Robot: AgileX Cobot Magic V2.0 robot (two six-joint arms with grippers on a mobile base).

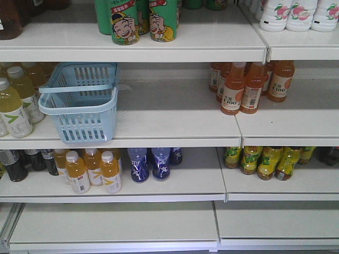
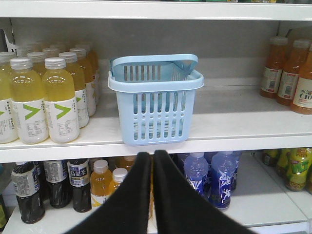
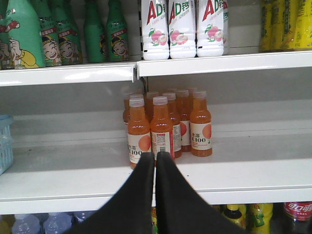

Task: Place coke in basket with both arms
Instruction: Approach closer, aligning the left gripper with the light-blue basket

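I have a wide lane along the middle shelf board (image 1: pixel 175 119), bare between the basket (image 1: pixel 85 127) and the orange-juice bottles (image 1: pixel 249 87), with only the upper shelf (image 1: pixel 132 50) capping it overhead. The basket's mouth is open to me from above, though its strap handle (image 1: pixel 74 86) lies across the opening and pale yellow bottles (image 1: pixel 18 100) crowd its left side. On the lower shelf the coke (image 3: pixel 298 214) stands just beside yellow-green bottles (image 3: pixel 248 217), tucked under the middle board's front edge.
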